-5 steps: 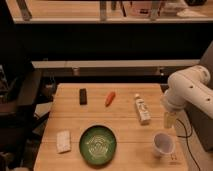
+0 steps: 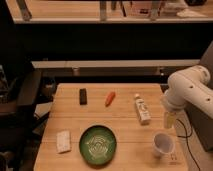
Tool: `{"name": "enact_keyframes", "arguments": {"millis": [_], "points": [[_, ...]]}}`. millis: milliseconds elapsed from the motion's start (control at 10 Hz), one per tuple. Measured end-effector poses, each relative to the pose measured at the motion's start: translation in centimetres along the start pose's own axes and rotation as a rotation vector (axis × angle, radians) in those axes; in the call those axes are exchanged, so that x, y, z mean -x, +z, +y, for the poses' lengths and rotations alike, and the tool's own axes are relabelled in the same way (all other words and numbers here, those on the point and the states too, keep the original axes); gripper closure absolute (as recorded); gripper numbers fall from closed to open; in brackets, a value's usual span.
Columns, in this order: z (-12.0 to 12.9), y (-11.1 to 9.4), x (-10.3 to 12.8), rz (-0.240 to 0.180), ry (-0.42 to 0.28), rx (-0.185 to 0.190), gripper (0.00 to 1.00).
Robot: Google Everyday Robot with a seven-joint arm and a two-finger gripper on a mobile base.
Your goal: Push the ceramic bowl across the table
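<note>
Round green ceramic bowl (image 2: 98, 144) lay on wooden table (image 2: 125, 112), near edge | gripper (image 2: 170, 121) hung well apart, to its right | gripper opening: could not tell

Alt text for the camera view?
Green ceramic bowl near the wooden table's front edge, untouched; the white arm's pincer hangs at the right edge, beyond a white cup. Black block, carrot, white bottle and pale sponge lie around.

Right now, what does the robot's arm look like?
The arm is smooth, white and chunky, with rounded tube-like parts and a round joint. Its gripper, a small pale piece, hangs at the right edge of the table. A thin dark cable curls just below it.
</note>
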Motion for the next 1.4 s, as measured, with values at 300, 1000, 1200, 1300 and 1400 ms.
{"name": "enact_keyframes", "arguments": {"millis": [300, 1000, 1200, 1300, 1400], "points": [[0.0, 0.0, 0.0, 0.0, 0.0, 0.0, 0.2], [0.0, 0.0, 0.0, 0.0, 0.0, 0.0, 0.2], [0.4, 0.2, 0.5, 0.001, -0.008, 0.001, 0.2], [1.0, 0.5, 1.6, 0.001, -0.022, 0.002, 0.2], [1.3, 0.8, 2.6, 0.0, -0.031, 0.003, 0.2]]}}
